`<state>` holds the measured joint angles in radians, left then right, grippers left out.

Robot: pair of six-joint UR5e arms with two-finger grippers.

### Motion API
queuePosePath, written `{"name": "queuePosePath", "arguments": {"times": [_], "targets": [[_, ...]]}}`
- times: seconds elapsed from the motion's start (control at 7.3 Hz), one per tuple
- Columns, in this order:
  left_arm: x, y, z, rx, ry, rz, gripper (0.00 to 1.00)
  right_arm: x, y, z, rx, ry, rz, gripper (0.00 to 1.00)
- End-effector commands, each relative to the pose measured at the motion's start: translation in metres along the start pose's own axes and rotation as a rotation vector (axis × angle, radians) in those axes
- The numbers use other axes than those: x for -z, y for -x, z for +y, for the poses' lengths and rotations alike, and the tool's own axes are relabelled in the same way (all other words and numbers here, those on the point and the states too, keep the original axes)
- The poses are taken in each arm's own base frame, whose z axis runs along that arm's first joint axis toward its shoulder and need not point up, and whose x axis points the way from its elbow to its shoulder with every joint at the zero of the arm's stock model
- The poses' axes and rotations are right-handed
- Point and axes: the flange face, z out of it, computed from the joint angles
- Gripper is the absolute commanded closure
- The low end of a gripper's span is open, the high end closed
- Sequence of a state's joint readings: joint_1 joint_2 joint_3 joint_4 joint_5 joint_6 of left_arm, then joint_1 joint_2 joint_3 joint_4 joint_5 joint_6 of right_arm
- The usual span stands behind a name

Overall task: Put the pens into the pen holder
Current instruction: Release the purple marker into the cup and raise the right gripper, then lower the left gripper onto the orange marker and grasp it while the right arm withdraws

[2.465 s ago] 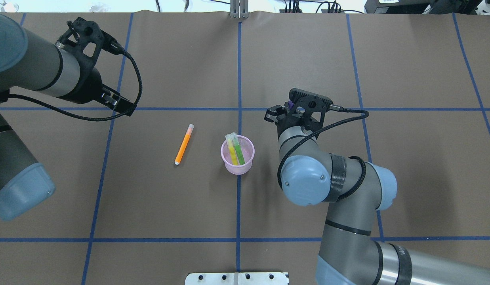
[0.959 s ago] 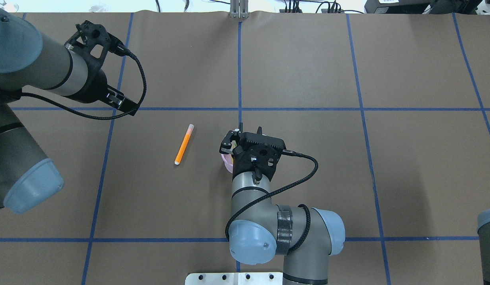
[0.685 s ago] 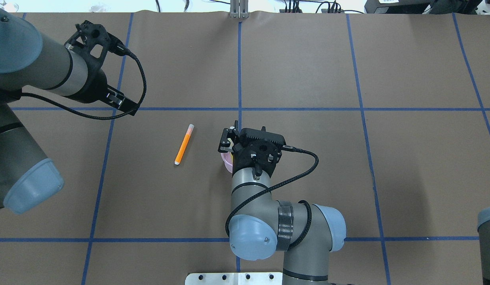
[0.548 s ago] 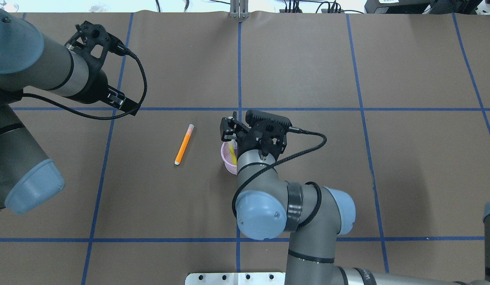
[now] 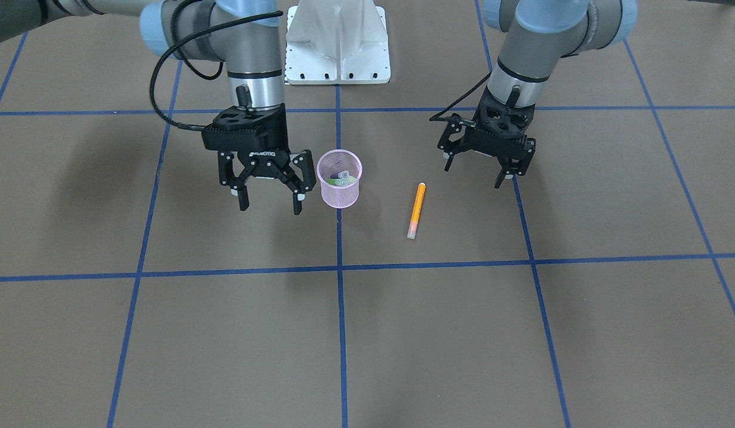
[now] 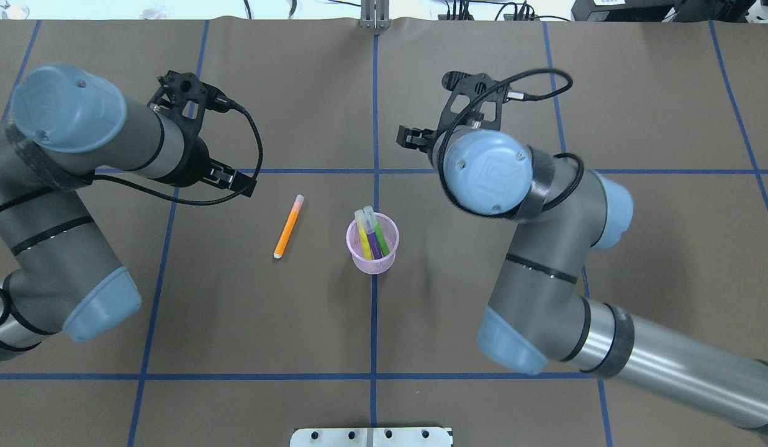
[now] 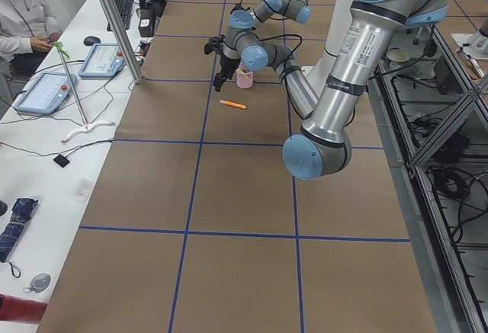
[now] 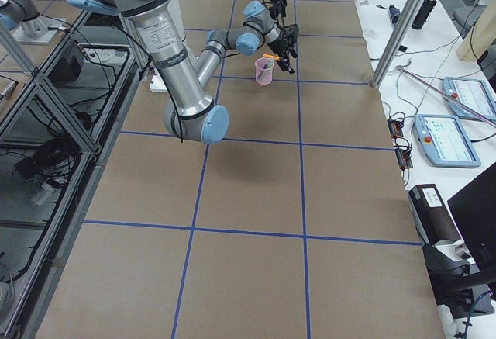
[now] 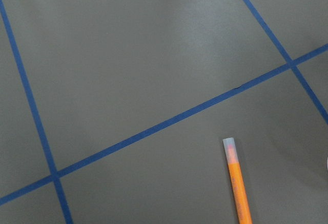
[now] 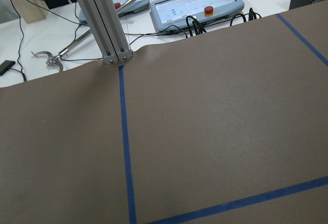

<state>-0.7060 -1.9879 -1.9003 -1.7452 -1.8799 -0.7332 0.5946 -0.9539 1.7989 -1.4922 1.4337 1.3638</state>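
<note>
Robotics laboratory. Brown-covered table gridded in blue tape; aluminium framing post and teach pendants on adjoining white bench. Operator present alongside.

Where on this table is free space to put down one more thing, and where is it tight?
Bare paper: the whole row across the blue line from the orange pen, on the operators' side. Crowded: around the pink cup, with the right gripper close beside it, the pen on its other side, and the left gripper beyond the pen.
</note>
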Motion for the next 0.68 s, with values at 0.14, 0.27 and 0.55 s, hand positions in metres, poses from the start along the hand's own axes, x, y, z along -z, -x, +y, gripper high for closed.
{"name": "queuePosePath", "arguments": {"times": [0.14,0.27,0.55], "targets": [[-0.086,-0.001,0.012,0.026,-0.019,0.022,0.0,-0.001,-0.094,-0.109,0.156,0.239,0.035,0.01],[-0.117,-0.024,0.021,0.057,-0.042,0.015,0.0,0.001,-0.123,-0.132,0.205,0.279,0.022,0.01],[-0.137,-0.055,0.003,0.112,-0.04,0.018,0.01,0.0,-0.15,-0.142,0.235,0.303,0.017,0.01]]}}
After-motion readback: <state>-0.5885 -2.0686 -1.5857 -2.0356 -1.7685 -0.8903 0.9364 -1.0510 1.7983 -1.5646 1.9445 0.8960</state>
